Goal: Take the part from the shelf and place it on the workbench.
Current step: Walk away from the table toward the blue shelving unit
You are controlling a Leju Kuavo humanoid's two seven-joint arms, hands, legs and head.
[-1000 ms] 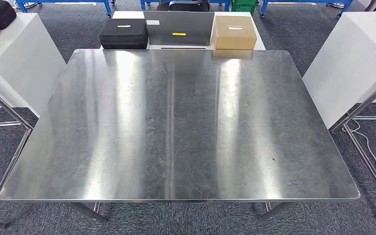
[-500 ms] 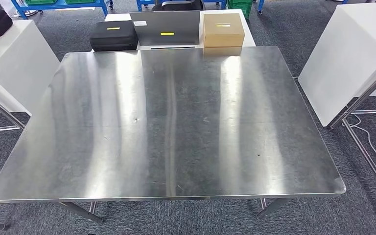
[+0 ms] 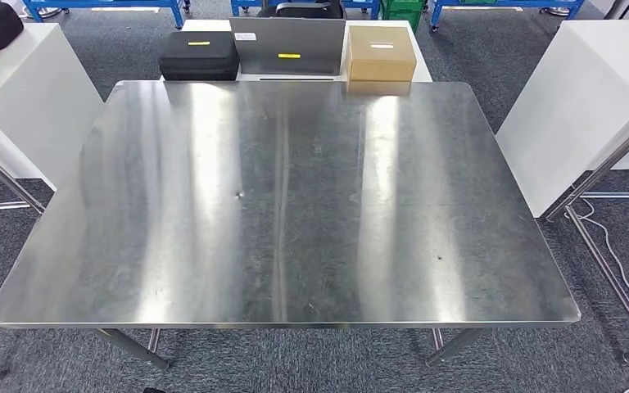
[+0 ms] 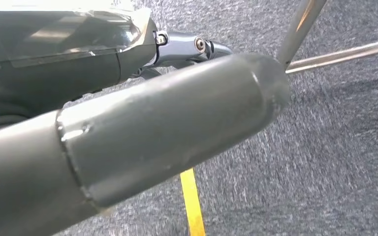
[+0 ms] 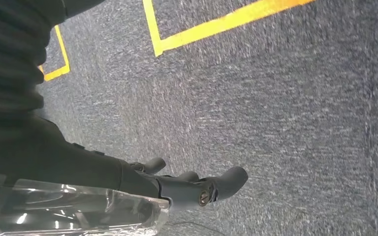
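Steel makes the whole top of the counter [image 3: 295, 205], bright and streaked with reflections, and I judge that the step in hand is to go for the part; where the part and its shelf stand I cannot tell. The left hand [image 4: 177, 123] hangs over the floor with its thick thumb straight; it is wide open. The right hand [image 5: 187, 184] hangs too, fingers loosely apart and holding nothing. To do this step well, the robot should turn with both arms low and close, away from the counter's near edge. From the left, a white cabinet [image 3: 24, 90] stands beside the counter; behind the far edge are a black case [image 3: 198, 56], a grey panel [image 3: 299, 45] and a cardboard box [image 3: 381, 53]; at the right is a white block [image 3: 590, 98]. Grey carpet [image 3: 295, 360] covers the floor, with yellow tape [image 5: 226, 22].
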